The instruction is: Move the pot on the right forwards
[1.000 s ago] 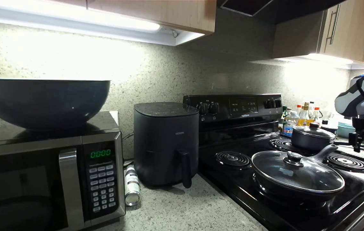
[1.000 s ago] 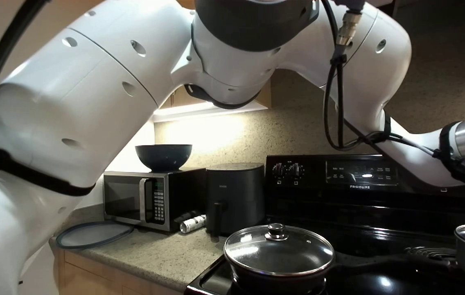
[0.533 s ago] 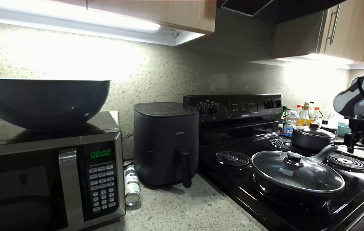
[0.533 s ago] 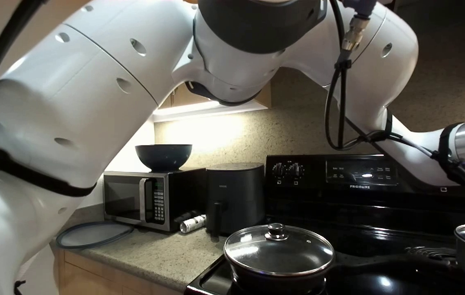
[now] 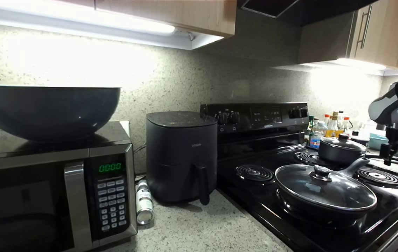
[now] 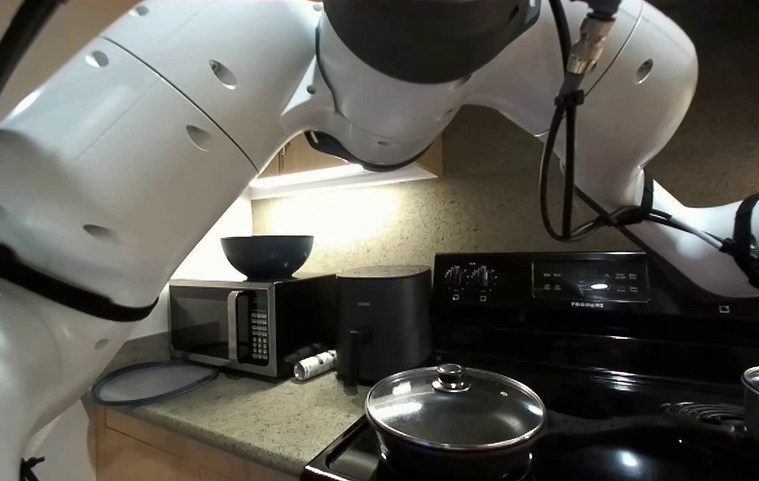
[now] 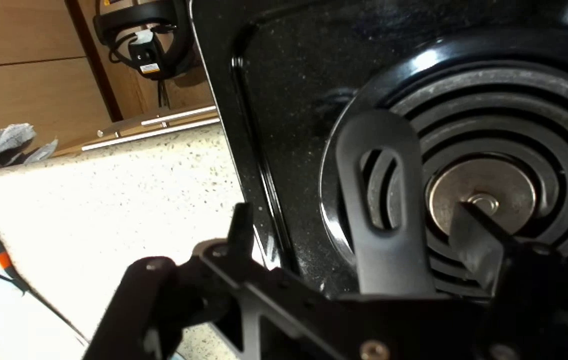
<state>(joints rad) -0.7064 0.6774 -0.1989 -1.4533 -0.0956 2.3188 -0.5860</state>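
Under-cabinet light (image 5: 164,28): burns white in both exterior views.
Backsplash (image 5: 188,70): blown out in patches beneath it, speckles lost, fading to dim grey above the stove (image 6: 586,334).
Stove: black and mirror-glossy, small hard highlights, much detail sunk in darkness.
Glass pan lid (image 6: 456,417): white patches of glare.
Air fryer (image 5: 181,150): soft shadow at its foot on the bench (image 5: 206,231).
Microwave clock (image 5: 110,167): glowing green, digits crisp in an exterior view.
Robot arm (image 6: 152,113): pale, gently shaded.
Bench: overexposed, nearly white in the wrist view.
Pincer (image 7: 351,212): near-black there, lower parts lost in shadow.
Coil burner (image 7: 494,180): slightly soft, white glare spot beside its rings.
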